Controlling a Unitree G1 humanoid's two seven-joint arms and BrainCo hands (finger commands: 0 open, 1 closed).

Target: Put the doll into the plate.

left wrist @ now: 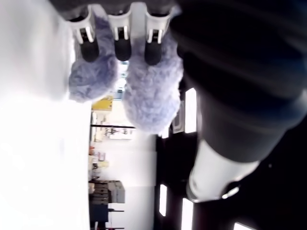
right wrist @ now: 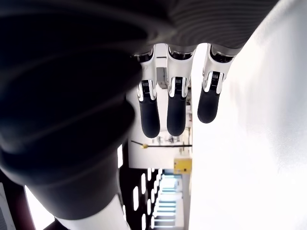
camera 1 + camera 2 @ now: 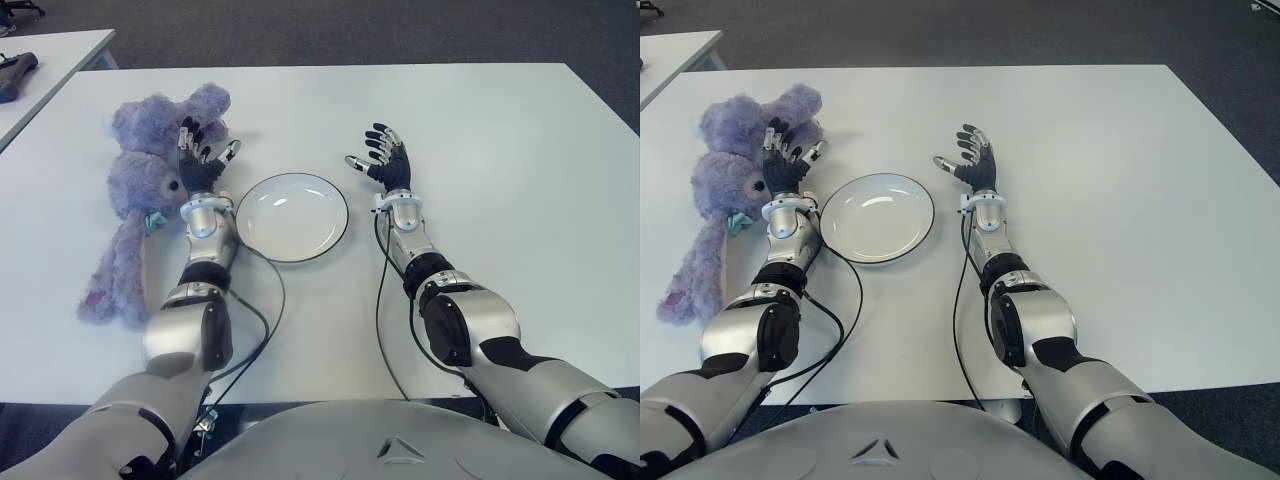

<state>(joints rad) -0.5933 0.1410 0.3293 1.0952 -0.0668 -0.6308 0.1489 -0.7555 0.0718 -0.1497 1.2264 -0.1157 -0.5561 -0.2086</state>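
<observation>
A white counter stands on dark carpet. The doll lies at nine o'clock of the plate. The left robot hand beside the doll and the right robot hand are both spread, empty.

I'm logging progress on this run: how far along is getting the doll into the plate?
Nothing is finished: the plate is empty. The purple doll lies on the table, left of the plate. The left hand is open beside the doll, not gripping; the right hand is open right of the plate. Grasping and placing remain.
</observation>
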